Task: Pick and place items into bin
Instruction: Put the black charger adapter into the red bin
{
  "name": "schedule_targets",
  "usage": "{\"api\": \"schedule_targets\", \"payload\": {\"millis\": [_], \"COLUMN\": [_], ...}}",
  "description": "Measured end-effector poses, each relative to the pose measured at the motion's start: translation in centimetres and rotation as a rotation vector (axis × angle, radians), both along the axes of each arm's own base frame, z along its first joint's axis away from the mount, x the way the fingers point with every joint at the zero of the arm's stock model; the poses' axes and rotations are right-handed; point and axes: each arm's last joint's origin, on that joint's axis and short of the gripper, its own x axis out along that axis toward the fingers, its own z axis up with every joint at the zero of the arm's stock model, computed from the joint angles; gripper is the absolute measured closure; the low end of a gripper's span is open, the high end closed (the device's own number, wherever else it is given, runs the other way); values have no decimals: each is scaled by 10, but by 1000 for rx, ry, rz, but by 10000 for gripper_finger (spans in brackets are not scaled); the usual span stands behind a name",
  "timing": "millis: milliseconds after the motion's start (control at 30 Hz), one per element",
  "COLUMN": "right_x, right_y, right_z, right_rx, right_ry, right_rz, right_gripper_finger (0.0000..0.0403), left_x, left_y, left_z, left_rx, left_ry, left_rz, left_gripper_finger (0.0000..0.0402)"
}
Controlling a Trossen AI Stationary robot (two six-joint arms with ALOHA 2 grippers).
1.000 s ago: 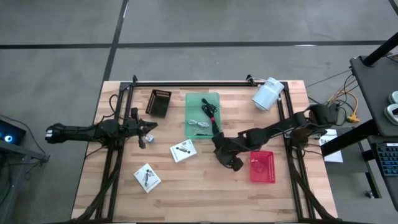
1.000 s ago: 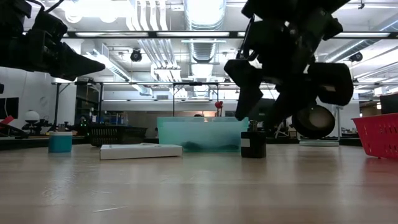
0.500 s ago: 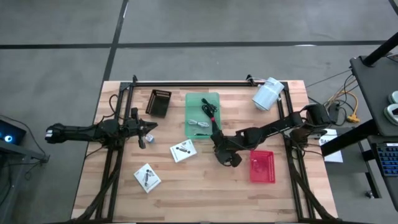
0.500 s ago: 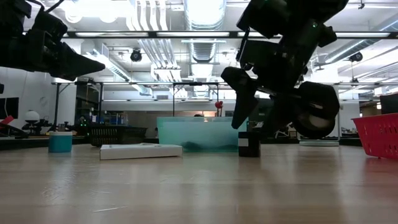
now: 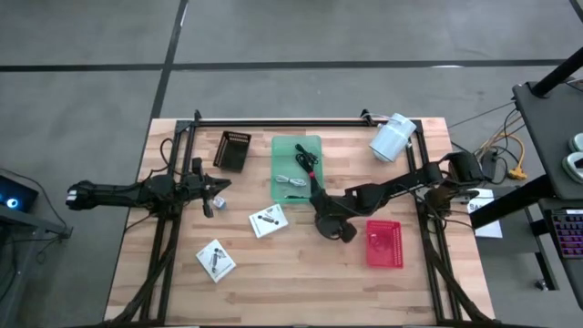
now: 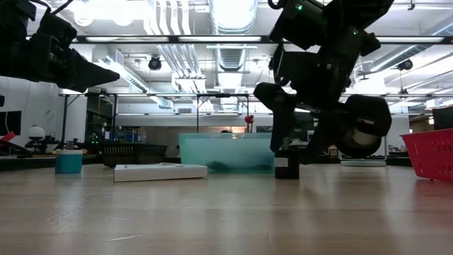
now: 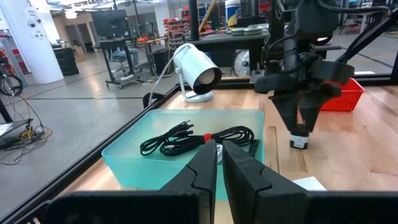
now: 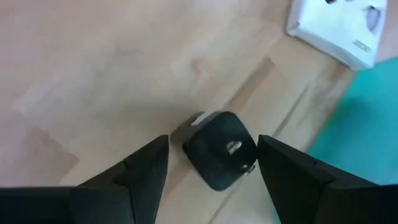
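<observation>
Items, catalogued as found. A small dark cube (image 8: 219,149) is stood on the bare wood just off the green bin (image 5: 296,169), near its front corner; in the right wrist view it is framed between the two dark fingers (image 8: 140,171) of the right gripper (image 5: 319,211), with a gap seen on either side and no contact made. That gripper is held partly open and nothing is grasped in it. In the low view its fingertips are seen lowered around the cube (image 6: 286,166), close above the table (image 5: 301,273).

Black coiled cables (image 7: 199,138) and a pale grey cable (image 5: 291,180) are lain inside the green bin. Two white square packets are lain flat on the wood: one (image 5: 269,220) just beside the bin's front edge, the other (image 5: 216,260) further toward the table's front left.

The left gripper (image 5: 217,192) is held clenched and empty above the table's left side, well apart from the cube.

Surroundings: a dark slatted box (image 5: 232,150) is placed left of the bin, a red basket (image 5: 383,244) right of the cube, a white cylinder (image 5: 392,138) at the far right corner. Open wood is left along the table's front edge.
</observation>
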Motion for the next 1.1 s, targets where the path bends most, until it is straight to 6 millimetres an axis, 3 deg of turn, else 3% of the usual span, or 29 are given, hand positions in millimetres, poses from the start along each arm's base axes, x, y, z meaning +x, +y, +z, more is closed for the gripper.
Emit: {"api": "schedule_targets", "payload": {"millis": [533,1100], "right_x": [-2,-5], "right_y": [1,4], "right_z": [-1,-4], "right_rx": [104,239], "right_ry": [32,80], "right_rz": [-84,-117], "right_gripper_finger": [205,207], "left_x": [0,0], "left_y": [0,0], "left_z": [0,0], "left_rx": [0,0], "left_ry": [2,2], "left_rz": [0,-2], "left_gripper_finger": [391,391]}}
